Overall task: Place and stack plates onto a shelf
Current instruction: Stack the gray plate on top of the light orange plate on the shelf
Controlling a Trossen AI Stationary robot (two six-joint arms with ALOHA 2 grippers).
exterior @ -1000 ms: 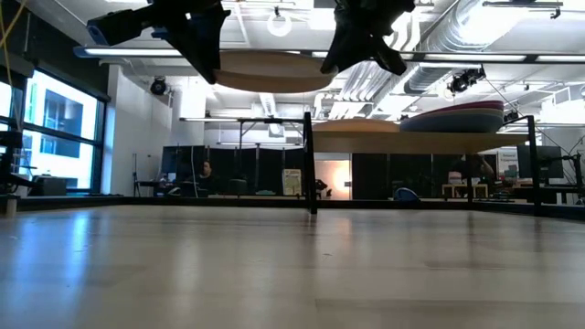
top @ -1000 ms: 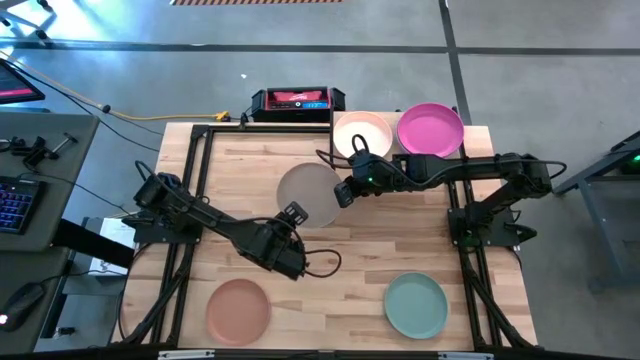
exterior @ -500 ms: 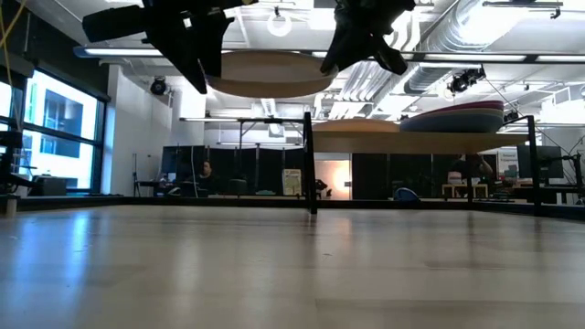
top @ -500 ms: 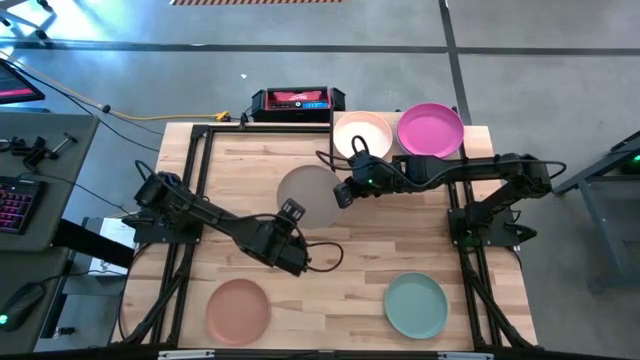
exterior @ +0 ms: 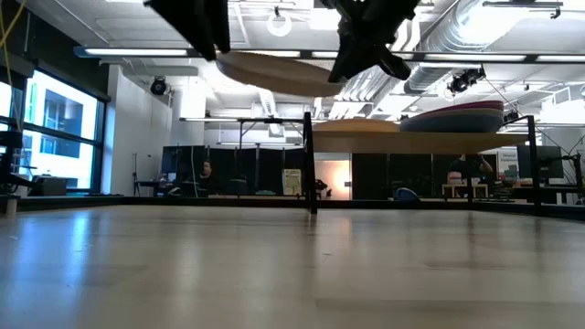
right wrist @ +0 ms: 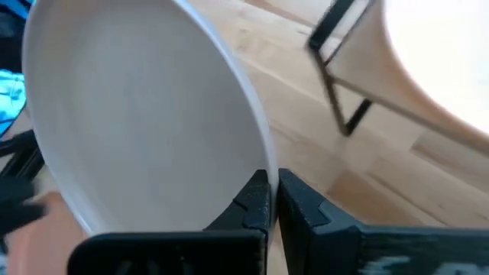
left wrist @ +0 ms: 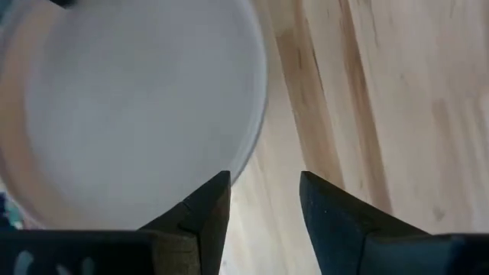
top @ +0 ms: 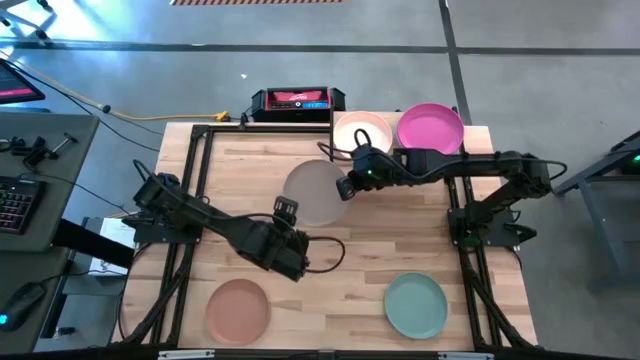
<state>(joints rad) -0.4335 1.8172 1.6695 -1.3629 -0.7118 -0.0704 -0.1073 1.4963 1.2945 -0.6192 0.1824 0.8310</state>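
A red-and-black box (top: 297, 100) sits beyond the table's (top: 370, 255) far edge — keyboard (top: 17, 205) left.

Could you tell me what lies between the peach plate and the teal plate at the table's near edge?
Nothing: in the high view, only bare tabletop separates the peach plate from the teal plate.
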